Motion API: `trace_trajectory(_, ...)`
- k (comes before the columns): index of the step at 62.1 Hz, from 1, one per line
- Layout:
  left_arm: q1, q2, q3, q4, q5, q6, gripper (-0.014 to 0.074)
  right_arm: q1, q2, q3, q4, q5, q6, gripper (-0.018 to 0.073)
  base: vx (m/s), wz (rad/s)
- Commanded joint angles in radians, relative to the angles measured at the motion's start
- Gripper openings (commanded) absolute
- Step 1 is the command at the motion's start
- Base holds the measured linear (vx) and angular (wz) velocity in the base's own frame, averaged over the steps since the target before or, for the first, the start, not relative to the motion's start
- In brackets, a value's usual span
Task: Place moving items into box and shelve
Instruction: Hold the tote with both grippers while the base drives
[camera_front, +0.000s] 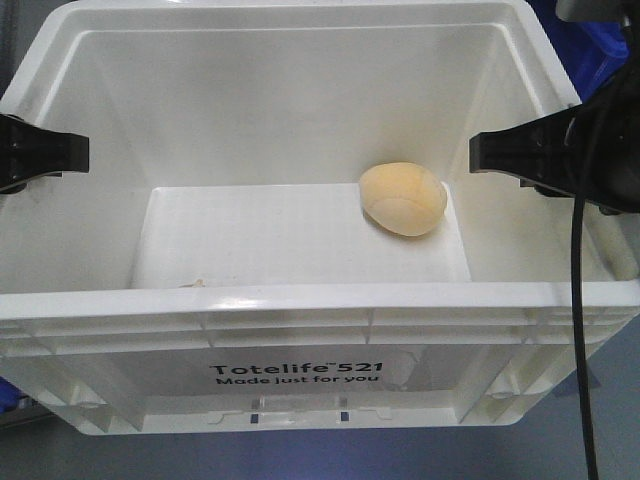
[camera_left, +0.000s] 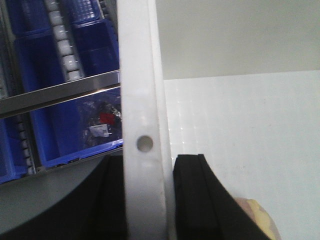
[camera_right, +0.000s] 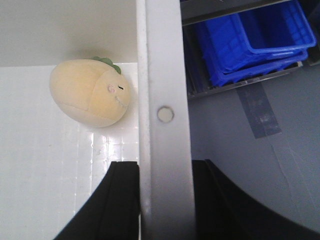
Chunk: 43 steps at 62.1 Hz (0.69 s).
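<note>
The left gripper (camera_left: 148, 200) is closed on the left wall of the box (camera_front: 320, 300), which is smooth white plastic; the right gripper (camera_right: 166, 200) is closed on the right wall. An egg-shaped, soft yellow plush (camera_front: 403, 199) is seen on its gridded floor, apparently touching the right wall.

Quick tally, here we go: one white box (camera_front: 320, 330), filling the front view. Inside it, one plush toy (camera_front: 403, 198) in full sight, yellow-orange, toward 2 o'clock on the box floor. There's also one pale-yellow shape (camera_left: 257, 220) peeking in at 5 o'clock of the left wrist view, too cropped to name. Grippers, two: left gripper (camera_left: 147, 162) and right gripper (camera_right: 165, 167), each showing two black fingers (camera_right: 122, 200). One black cable (camera_front: 580, 330) hangs at 3 o'clock out front. Blue bins (camera_right: 250, 45): at least two stacked at 1 o'clock in the right wrist view, more at 9 o'clock in the left, too cropped to count. One grey tape strip (camera_right: 260, 112) on the floor.
</note>
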<state>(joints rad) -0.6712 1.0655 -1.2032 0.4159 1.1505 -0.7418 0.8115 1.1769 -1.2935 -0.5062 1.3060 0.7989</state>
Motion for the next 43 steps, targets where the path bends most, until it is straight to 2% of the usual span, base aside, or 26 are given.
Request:
trace_trajectory(1, -0.014, -0.021, -0.034, 0.028, -0.142, 0.002, 0.0094, 0.009, -0.026, -0.042, -0.066, -0.028, -0.010, 0.0001, 0.04, 0.60)
trace_trajectory(43, -0.014, -0.021, -0.034, 0.028, -0.142, 0.002, 0.0094, 0.009, -0.026, -0.042, -0.066, -0.028, -0.010, 0.0001, 0.05, 0.51)
